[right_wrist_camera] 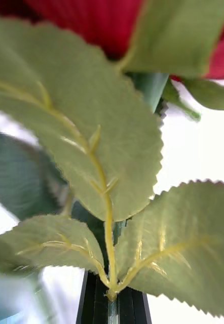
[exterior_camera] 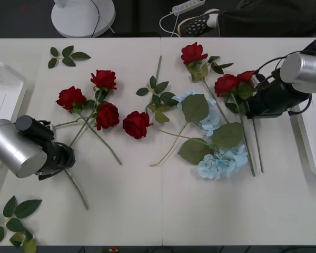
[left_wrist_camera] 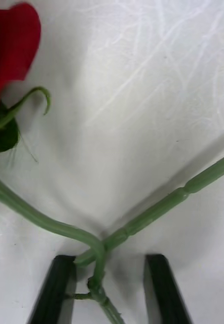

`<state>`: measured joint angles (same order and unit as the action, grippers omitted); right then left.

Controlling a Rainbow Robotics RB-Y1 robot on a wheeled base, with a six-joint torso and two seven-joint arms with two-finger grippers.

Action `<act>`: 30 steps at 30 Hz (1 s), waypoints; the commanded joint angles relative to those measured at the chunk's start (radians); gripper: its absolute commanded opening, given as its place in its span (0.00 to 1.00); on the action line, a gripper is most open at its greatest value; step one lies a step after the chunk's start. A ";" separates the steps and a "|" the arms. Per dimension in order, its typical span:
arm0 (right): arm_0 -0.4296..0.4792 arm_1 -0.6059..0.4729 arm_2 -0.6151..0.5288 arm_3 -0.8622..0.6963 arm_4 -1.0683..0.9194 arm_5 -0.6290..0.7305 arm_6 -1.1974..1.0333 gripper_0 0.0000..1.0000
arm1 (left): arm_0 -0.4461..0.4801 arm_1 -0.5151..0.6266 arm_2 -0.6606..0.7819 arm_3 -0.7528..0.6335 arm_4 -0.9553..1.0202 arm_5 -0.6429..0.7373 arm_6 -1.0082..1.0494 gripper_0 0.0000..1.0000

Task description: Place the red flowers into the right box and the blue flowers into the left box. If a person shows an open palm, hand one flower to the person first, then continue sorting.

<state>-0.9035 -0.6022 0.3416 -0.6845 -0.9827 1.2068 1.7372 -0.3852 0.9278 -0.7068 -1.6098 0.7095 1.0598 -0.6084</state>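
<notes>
Several red flowers lie on the white table: three (exterior_camera: 104,79) by my left arm, one (exterior_camera: 136,124) in the middle, one (exterior_camera: 193,52) at the back. Two more (exterior_camera: 226,84) are at my right gripper (exterior_camera: 251,103), which is shut on a rose stem (right_wrist_camera: 112,310) under broad leaves (right_wrist_camera: 99,152). My left gripper (exterior_camera: 65,157) is open and low over the table, with two crossing green stems (left_wrist_camera: 98,251) between its black fingers (left_wrist_camera: 55,291) and a red bloom (left_wrist_camera: 10,50) beyond. The blue flowers (exterior_camera: 221,162) lie right of centre. The left box (exterior_camera: 1,89) and right box (exterior_camera: 312,139) sit at the table's side edges.
Loose green leaf sprigs lie at the back left (exterior_camera: 66,55) and the front left corner (exterior_camera: 13,219). Behind the table are a white fan base (exterior_camera: 83,17), a power strip (exterior_camera: 188,6) and a person's sneaker (exterior_camera: 196,23) with dark trousers.
</notes>
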 commanded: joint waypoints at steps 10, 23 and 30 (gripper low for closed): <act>-0.152 -0.246 0.033 -0.075 -0.156 0.175 0.203 0.00 | 0.094 0.111 0.003 -0.055 -0.051 0.028 -0.070 0.00; -0.140 -0.571 0.149 -0.153 -0.218 0.163 0.239 0.00 | 0.238 0.342 0.331 -0.467 0.070 0.201 -0.251 0.00; -0.101 -0.577 0.148 -0.067 -0.030 0.013 0.243 0.00 | 0.236 0.328 0.414 -0.522 0.074 0.186 -0.263 0.00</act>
<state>-1.0073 -1.1470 0.5023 -0.7827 -1.0843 1.2792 1.9494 -0.1566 1.2300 -0.3292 -2.1037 0.7746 1.2667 -0.8649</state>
